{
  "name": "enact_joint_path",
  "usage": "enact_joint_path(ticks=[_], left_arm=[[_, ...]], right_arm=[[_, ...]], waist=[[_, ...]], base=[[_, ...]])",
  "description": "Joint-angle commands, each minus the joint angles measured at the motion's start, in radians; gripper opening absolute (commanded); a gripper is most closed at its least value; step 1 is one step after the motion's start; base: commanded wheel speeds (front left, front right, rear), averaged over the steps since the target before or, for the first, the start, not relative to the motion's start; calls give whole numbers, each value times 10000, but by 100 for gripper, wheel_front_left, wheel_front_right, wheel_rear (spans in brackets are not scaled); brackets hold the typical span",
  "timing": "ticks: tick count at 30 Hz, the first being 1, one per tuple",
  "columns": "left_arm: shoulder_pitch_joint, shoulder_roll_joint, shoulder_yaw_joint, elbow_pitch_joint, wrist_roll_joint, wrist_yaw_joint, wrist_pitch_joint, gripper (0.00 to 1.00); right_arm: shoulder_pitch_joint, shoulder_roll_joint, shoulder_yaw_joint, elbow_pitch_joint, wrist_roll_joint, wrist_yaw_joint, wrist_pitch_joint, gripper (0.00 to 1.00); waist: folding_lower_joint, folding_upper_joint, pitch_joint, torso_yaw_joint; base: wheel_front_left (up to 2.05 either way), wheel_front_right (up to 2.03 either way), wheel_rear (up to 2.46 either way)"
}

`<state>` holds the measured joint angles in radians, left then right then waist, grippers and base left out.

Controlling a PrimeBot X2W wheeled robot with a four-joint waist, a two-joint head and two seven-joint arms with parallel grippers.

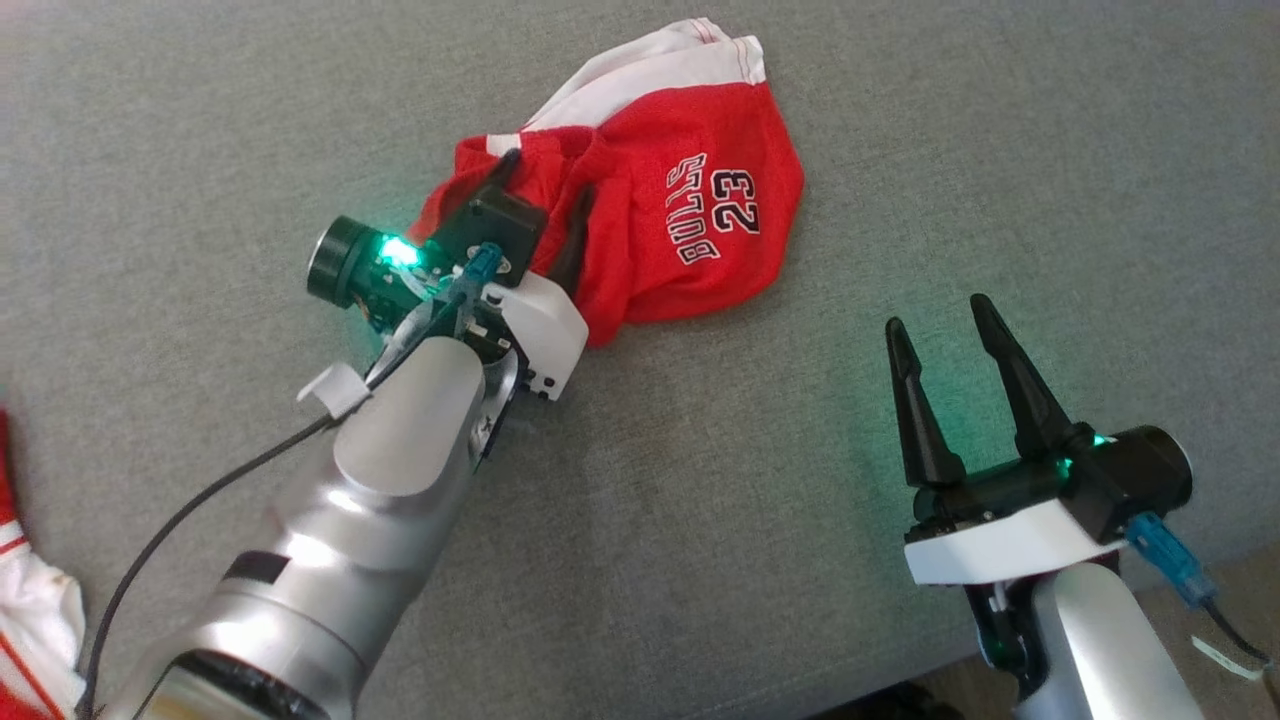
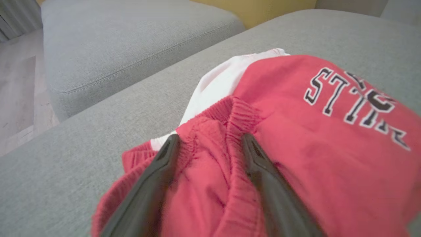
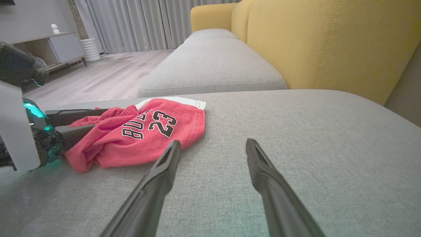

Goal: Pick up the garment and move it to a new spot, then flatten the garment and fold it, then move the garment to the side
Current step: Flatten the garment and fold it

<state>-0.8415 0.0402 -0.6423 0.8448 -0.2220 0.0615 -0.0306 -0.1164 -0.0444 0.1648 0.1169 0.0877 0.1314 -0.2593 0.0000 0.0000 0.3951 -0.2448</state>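
Garment: the red shorts (image 1: 690,215) are lying in a crumpled heap on the grey sofa seat (image 1: 1000,150), toward its far side in the head view. The white trim (image 1: 660,65) is poking out at the back and the lettering (image 1: 715,205) (BULLS 23) is facing up.
Waistband: the waistband (image 2: 230,112) is bunching into a gathered ridge at the end of the heap nearest the left arm.
Left pincer: the left pincer (image 1: 547,180) is reaching into that ridge with its fingers spread, released rather than clenched. One finger is lying on each side of the fold, both resting on cloth.
Right pincer: the right pincer (image 1: 937,313) is hovering over bare cushion, also released, well apart from the red shorts.
Step in hand: seemingly the first pick-up, with the grasp being set up. The heap is not yet lifted, and nothing is flattened or folded.
Next move: it is calling for the left fingers to clench on the waistband ridge — deep enough to catch the thick elastic rather than one thin layer — and then to lift it clear before carrying.
Surroundings: a red-and-white cloth (image 1: 30,600) is showing at the lower left edge of the head view, and a yellow backrest (image 3: 329,42) is standing beyond the seat.
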Motion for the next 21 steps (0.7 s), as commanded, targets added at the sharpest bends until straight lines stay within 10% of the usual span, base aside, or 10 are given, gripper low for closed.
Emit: enact_joint_path(ticks=[1,2,9,21], left_arm=[[-164,101,69,-7,-117,-42,97,49],[-112,101,5,-55,-214,-148,-3,0],[-303,101,-520,-1148,-660,-856,-1927,0],[1399,731,-1407,-5385,-1177,-1801,-2308,0]], right_arm=[[-78,-58,168,-239,11,-7,-24,100],[-57,-58,155,-233,16,-7,-24,100],[70,-58,376,-136,41,-7,-24,100],[591,-58,-170,-209,-131,-7,-24,100]], waist=[[0,0,-136,67],[0,0,-201,90],[0,0,-820,29],[0,0,-1451,566]], base=[[0,0,0],[0,0,0],[0,0,0],[0,0,0]])
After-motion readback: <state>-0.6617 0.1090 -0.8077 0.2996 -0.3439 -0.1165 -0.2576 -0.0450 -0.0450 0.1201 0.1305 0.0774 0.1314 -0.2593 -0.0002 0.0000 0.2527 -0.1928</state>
